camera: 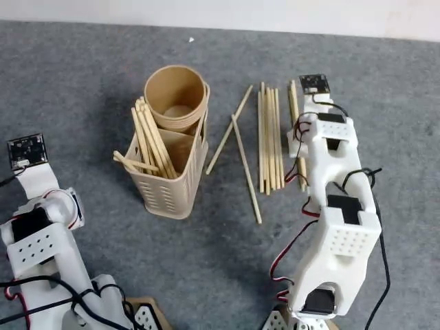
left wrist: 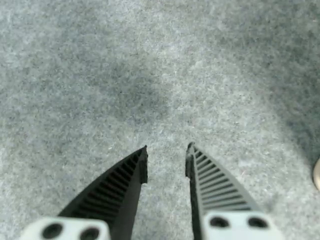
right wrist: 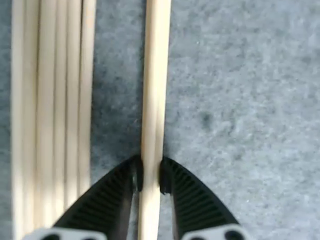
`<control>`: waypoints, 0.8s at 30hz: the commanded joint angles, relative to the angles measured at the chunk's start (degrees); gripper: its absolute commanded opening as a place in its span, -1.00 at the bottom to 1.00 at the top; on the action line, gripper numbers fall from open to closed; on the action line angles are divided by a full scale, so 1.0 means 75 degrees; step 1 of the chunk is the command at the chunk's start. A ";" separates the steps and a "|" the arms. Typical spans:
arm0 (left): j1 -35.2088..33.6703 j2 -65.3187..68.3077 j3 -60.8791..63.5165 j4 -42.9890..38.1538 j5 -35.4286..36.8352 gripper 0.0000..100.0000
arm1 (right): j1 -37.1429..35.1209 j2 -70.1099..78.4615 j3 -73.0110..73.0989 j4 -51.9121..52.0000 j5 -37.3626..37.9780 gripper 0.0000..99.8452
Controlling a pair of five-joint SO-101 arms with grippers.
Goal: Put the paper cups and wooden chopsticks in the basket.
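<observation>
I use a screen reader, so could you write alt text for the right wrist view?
The right end effector is shut on wooden chopsticks lying on a grey felt surface. A row of more chopsticks lies alongside, apart from them.

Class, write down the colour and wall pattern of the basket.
Beige basket, its walls cut with vertical slots; the high view shows it best.

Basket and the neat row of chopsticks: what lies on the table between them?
Two loose chopsticks, slanted on the grey mat, in the high view.
</observation>
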 commanded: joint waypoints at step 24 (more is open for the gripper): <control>0.0111 -0.0100 -0.0029 -0.0105 -0.0035 -0.68 | -0.5292 -0.9571 0.4155 -0.4812 -0.2485 -0.99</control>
